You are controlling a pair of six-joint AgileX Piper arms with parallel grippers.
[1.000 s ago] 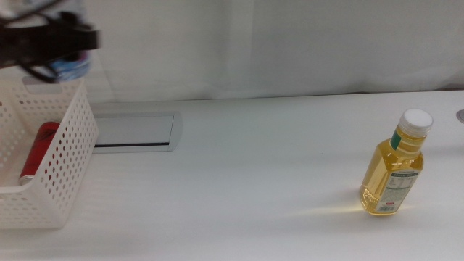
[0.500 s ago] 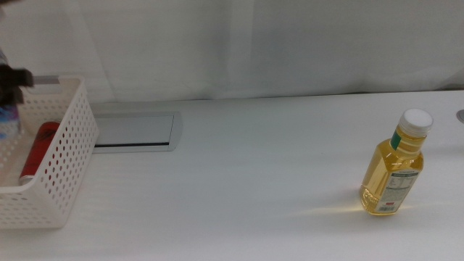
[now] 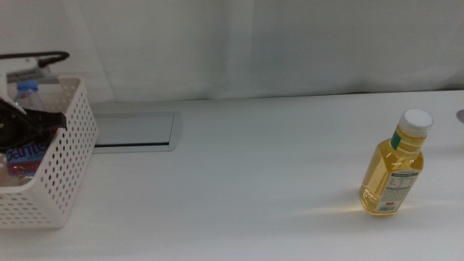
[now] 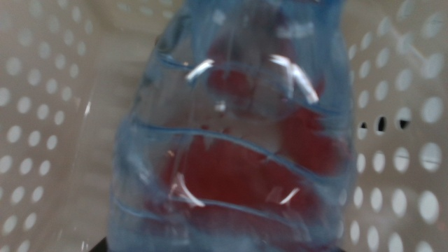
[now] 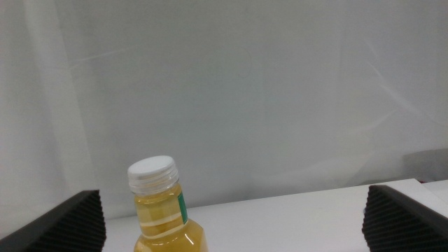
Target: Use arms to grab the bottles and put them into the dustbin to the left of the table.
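Note:
The white perforated dustbin [image 3: 64, 170] stands at the table's [image 3: 254, 203] left end. Inside it my left gripper [image 3: 30, 125] is shut on the small clear water bottle [image 3: 26, 148], whose blue cap pokes above the rim. In the left wrist view that water bottle [image 4: 231, 63] fills the picture, with the red can [image 4: 308, 150] showing through it on the dustbin's floor and the holed wall [image 4: 409, 105] behind. The yellow bottle [image 3: 393, 174] with a white cap stands upright at the right. My right gripper [image 5: 231, 196] is open, its jaws wide apart, with the yellow bottle [image 5: 162, 210] ahead of it.
A recessed grey panel [image 3: 134, 132] lies just right of the dustbin at the back. A white curtain hangs behind the table. A small dark object [image 3: 460, 114] shows at the right edge.
My left gripper has carried the water bottle from above the dustbin's back corner down into it, where it now covers the red can. The yellow bottle has not moved.

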